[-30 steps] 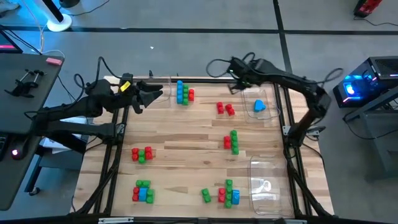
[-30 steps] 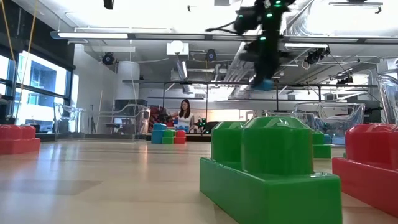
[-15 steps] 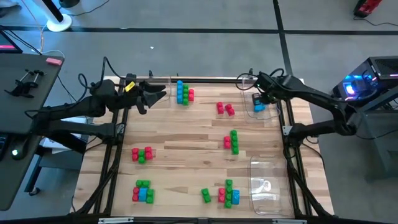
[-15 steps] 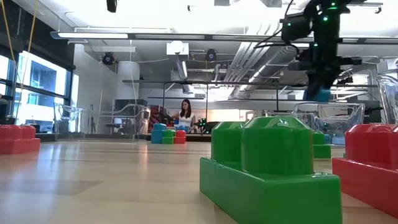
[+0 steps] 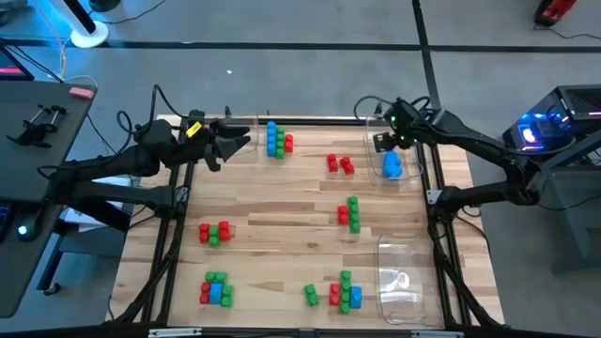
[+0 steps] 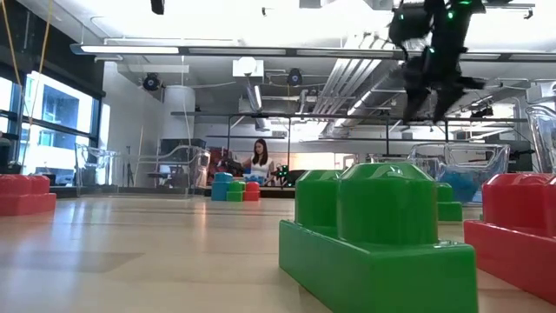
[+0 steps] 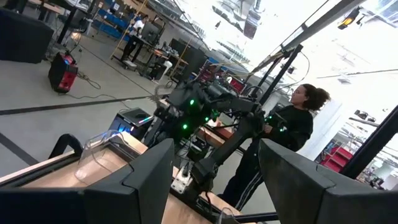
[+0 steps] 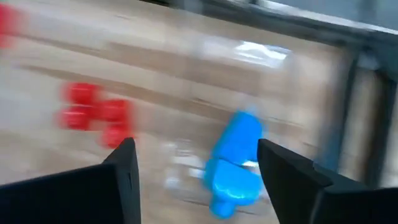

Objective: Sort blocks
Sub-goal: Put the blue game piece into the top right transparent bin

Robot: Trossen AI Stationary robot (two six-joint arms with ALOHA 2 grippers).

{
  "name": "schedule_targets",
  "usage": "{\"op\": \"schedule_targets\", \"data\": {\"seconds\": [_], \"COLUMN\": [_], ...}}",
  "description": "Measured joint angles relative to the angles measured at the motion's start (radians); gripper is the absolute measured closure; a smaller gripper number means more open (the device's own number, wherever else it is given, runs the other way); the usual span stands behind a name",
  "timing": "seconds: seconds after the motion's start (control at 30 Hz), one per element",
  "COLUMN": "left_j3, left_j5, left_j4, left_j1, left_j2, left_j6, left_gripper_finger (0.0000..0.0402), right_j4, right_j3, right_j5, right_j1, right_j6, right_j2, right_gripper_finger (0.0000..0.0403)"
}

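Right end effector, fingers apart and empty, hovers upper right of the high view just above the blue blocks lying in a clear tray; red blocks sit nearest leftward.

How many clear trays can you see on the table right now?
2 clearly: far-right tray holding a blue block; near-right tray. A faint third may sit by the left gripper.

Motion-blurred blue blocks and red blocks in the right wrist view; clear tray outline indistinct.
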Motion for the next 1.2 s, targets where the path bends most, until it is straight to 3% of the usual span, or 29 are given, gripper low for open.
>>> {"op": "schedule_targets", "data": {"seconds": [0.17,0.27,0.43,0.87,0.97,1.07,1.2], "left_j3": [0.000,0.000,0.000,0.000,0.002,0.064,0.283], "left_j5": [0.000,0.000,0.000,-0.001,-0.098,-0.181,-0.088], "left_j4": [-0.001,-0.003,-0.002,-0.003,-0.003,-0.173,-0.542], "left_j1": [0.000,0.000,0.000,0.000,0.000,0.033,0.112], "left_j2": [0.005,0.009,0.016,0.023,0.047,0.127,0.330], "left_j6": [0.027,0.027,0.035,0.088,0.067,0.015,0.098], "left_gripper_finger": [0.0179,0.0179,0.0179,0.0179,0.0179,0.0184,0.0207], "right_j4": [0.204,0.325,0.433,0.508,0.549,0.598,0.637], "right_j3": [0.026,0.026,0.026,0.026,0.026,0.026,0.026], "right_j5": [-0.231,-0.296,-0.308,-0.335,-0.335,-0.334,-0.334], "right_j1": [0.021,0.069,0.164,0.307,0.327,0.342,0.348], "right_j6": [-0.030,-0.025,-0.005,-0.010,-0.010,-0.011,-0.012], "right_j2": [0.000,0.005,0.032,0.067,0.067,0.067,0.067], "right_gripper_finger": [0.0191,0.0191,0.0190,0.0190,0.0190,0.0190,0.0190]}}
